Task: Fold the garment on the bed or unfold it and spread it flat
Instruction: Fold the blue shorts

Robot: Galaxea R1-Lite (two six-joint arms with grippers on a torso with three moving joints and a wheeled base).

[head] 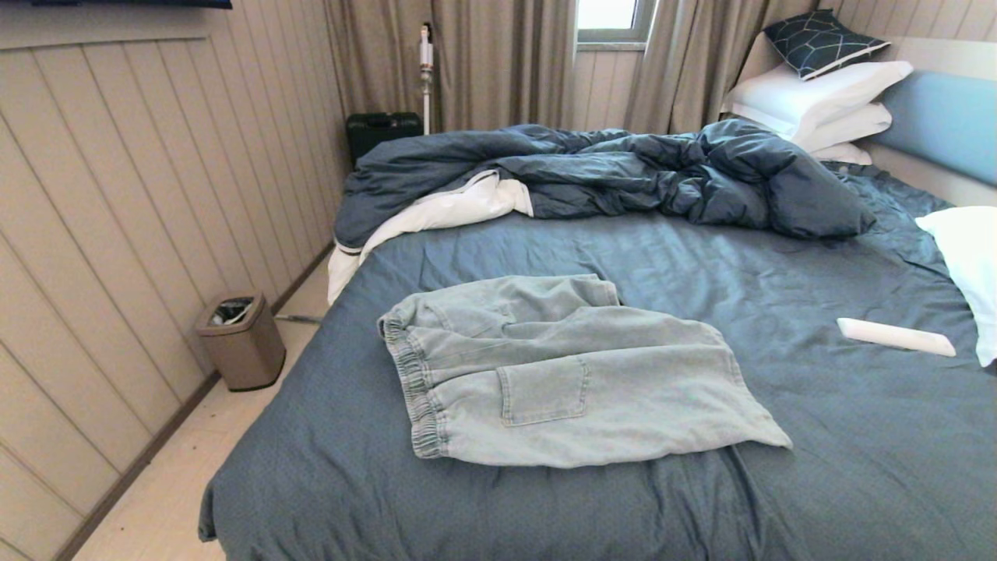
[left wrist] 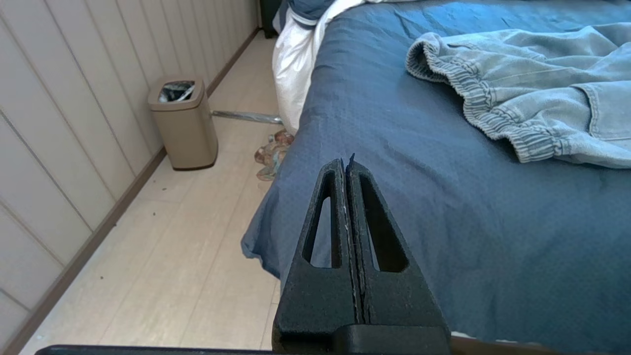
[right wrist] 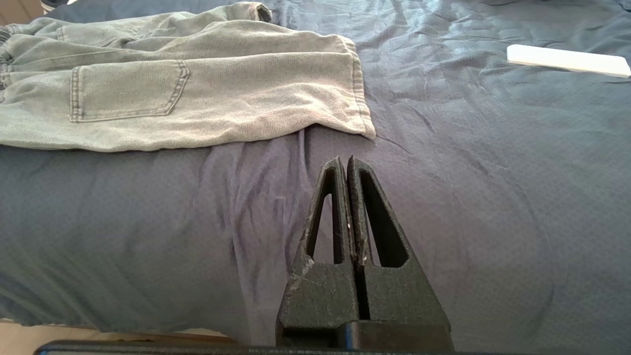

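Note:
The pale denim shorts (head: 561, 374) lie folded on the slate-blue bed (head: 779, 483), elastic waistband at the left, patch pocket facing up, leg hem at the right. Neither arm shows in the head view. In the left wrist view my left gripper (left wrist: 345, 163) is shut and empty, hovering by the bed's near left corner, short of the shorts (left wrist: 537, 93) and their waistband. In the right wrist view my right gripper (right wrist: 343, 160) is shut and empty above the sheet, a little short of the hem corner of the shorts (right wrist: 197, 84).
A rumpled dark duvet (head: 623, 175) fills the far side of the bed. White pillows (head: 818, 101) and a patterned cushion (head: 822, 39) lean at the headboard. A white flat object (head: 896, 336) lies right of the shorts. A beige bin (head: 240, 340) stands on the floor at the left.

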